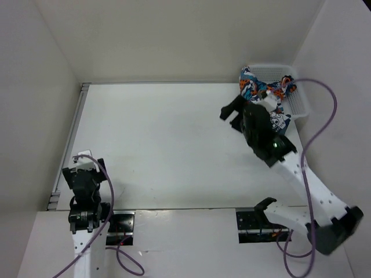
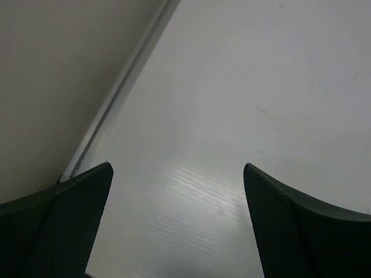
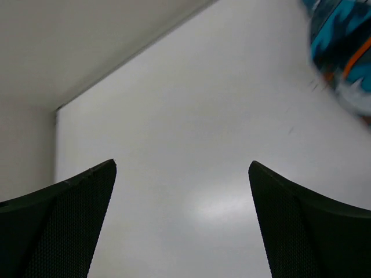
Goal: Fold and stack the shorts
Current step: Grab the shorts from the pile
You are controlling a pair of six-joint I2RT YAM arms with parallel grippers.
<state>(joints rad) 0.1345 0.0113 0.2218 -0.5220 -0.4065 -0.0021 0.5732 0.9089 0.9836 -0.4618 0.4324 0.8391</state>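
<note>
**Both grippers wide open and empty, shorts bunched at the basket**

In the top view, upper right of the frame, the shorts (image 1: 262,87) lie crumpled in and over the left end of the white mesh basket (image 1: 299,103), which sits in the table's far right corner. The bundle's long axis runs roughly left to right across the basket's left half. A paler printed part spills down-frame over the rim onto the table (image 1: 162,145), where your right arm partly covers it. The fabric is too bunched to tell which way the waistband or the legs point.

Your right gripper (image 1: 231,117) sits just left of that bundle with its fingers aimed at the upper left of the frame, away from the basket. Its wrist view shows the jaws spread wide with only bare table between them. The shorts (image 3: 342,46) appear there as a blur of teal and orange at the upper right edge, apart from either finger.

Your left gripper (image 1: 86,163) is in the lower left of the top view, well apart from the shorts, near the table's left rail. Its own camera shows the jaws (image 2: 177,168) just as wide and holding nothing.
</note>
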